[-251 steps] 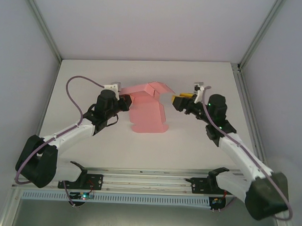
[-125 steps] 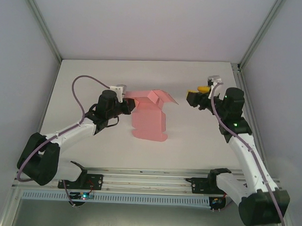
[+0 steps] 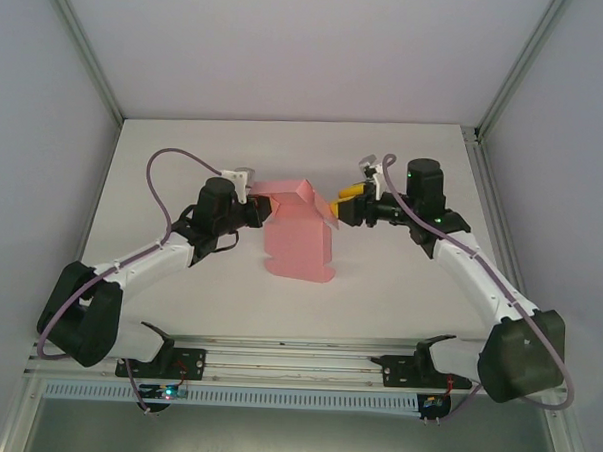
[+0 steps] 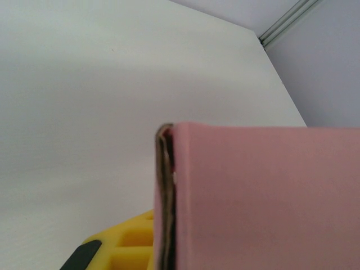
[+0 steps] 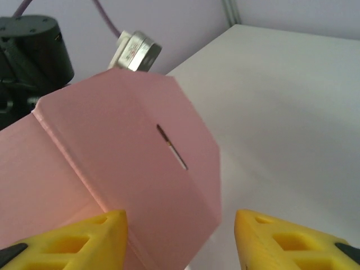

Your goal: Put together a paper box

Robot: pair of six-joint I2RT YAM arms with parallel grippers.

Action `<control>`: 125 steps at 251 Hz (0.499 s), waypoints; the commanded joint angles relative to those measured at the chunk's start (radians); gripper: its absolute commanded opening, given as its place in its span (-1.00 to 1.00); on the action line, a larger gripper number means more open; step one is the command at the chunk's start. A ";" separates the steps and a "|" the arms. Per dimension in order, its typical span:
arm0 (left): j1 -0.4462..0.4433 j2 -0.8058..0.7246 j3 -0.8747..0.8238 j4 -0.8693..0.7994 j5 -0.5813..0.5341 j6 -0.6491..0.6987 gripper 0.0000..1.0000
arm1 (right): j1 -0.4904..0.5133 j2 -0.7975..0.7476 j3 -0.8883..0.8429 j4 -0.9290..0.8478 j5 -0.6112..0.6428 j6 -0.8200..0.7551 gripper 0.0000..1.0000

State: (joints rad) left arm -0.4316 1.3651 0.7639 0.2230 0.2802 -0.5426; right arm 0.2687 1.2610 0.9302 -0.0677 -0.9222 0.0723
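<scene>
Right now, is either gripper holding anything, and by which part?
The left gripper is shut on the paper box, pinching its left edge. The right gripper is open, with the slotted flap between its jaws, gripping nothing.

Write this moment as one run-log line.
left gripper: shut on paper box edge | right gripper: open, at slotted flap | fold: partly done
</scene>
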 commanded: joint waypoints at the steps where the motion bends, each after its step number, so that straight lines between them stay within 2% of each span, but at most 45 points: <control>1: 0.007 0.015 0.043 -0.004 -0.005 0.003 -1.00 | 0.035 0.040 0.042 -0.017 -0.054 -0.046 0.06; 47: 0.007 0.050 0.070 -0.028 -0.018 -0.014 -1.00 | 0.106 0.082 0.065 -0.013 -0.015 -0.060 0.06; 64: 0.006 0.061 0.076 -0.033 -0.007 -0.015 -1.00 | 0.134 0.083 0.073 -0.014 0.046 -0.069 0.06; 104: 0.006 0.083 0.095 -0.057 0.029 -0.017 -1.00 | 0.217 0.051 0.091 -0.081 0.376 -0.151 0.11; 125: 0.007 0.094 0.106 -0.078 0.025 -0.014 -1.00 | 0.251 0.026 0.081 -0.083 0.507 -0.175 0.12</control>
State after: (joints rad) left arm -0.4156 1.4425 0.8196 0.1635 0.2642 -0.5571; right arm 0.4507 1.3319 0.9844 -0.1402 -0.6292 -0.0227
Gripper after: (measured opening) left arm 0.096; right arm 0.561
